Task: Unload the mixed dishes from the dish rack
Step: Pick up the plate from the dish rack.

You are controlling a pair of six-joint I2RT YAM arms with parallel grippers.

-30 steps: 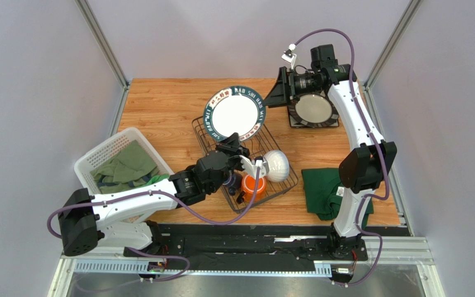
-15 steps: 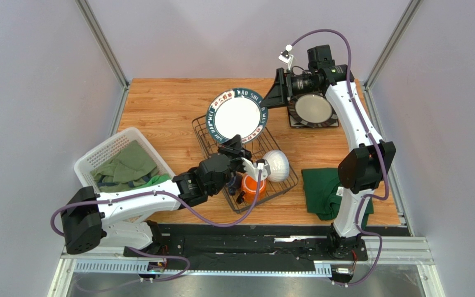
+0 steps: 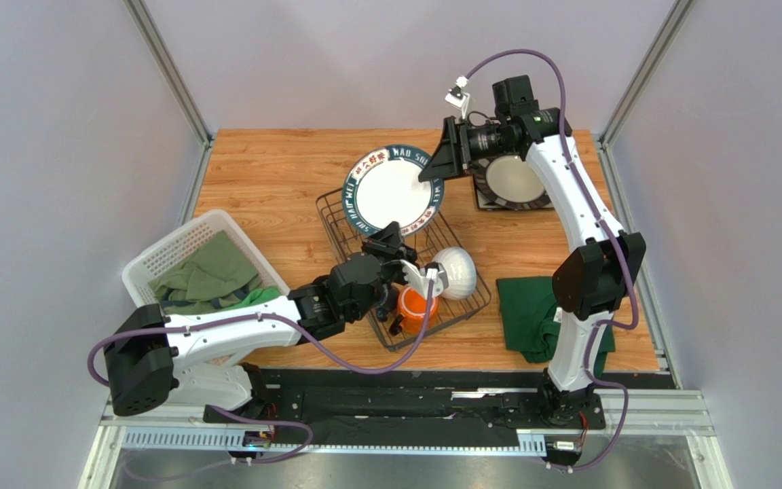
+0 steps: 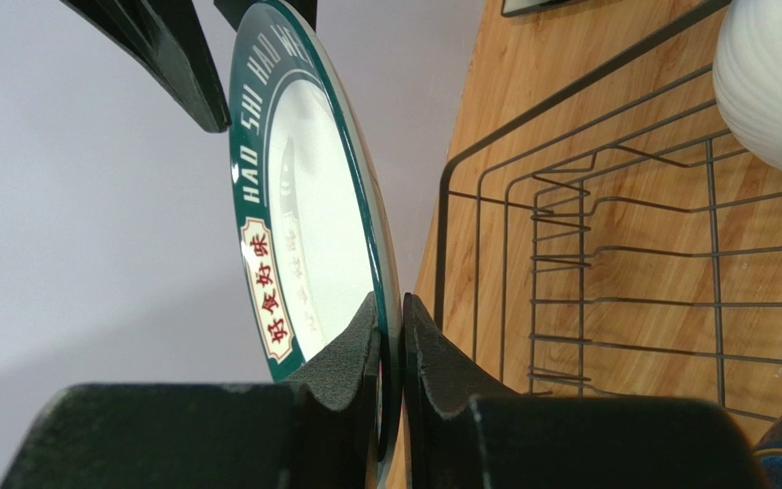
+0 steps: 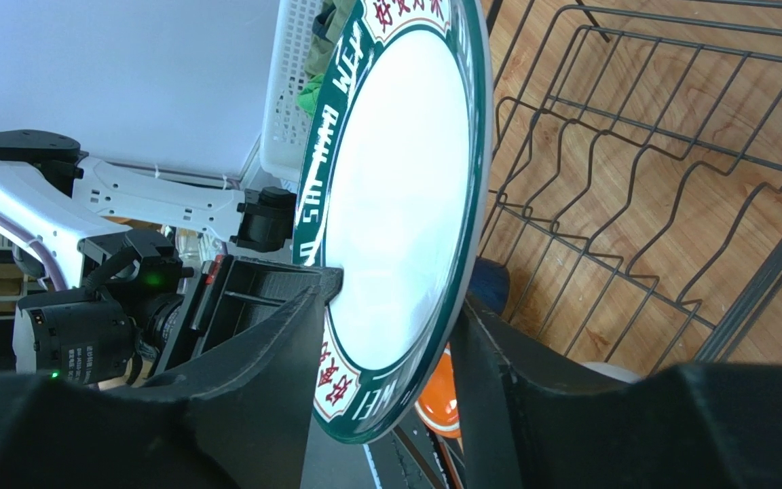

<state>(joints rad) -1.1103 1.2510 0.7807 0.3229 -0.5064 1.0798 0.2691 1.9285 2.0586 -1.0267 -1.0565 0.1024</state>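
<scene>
Green-rimmed plate roughly flat, face up, pinched by left end effector; right end effector spread astride

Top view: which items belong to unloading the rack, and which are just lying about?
Job: dish rack, green-rimmed plate, ribbed bowl, orange mug, white plate on the black mat.
Lying about: white basket, green cloths inside it, dark green cloth.

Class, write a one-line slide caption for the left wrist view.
Left gripper, jaws shut on the green-rimmed plate, beside the wire dish rack and white ribbed bowl.
</scene>
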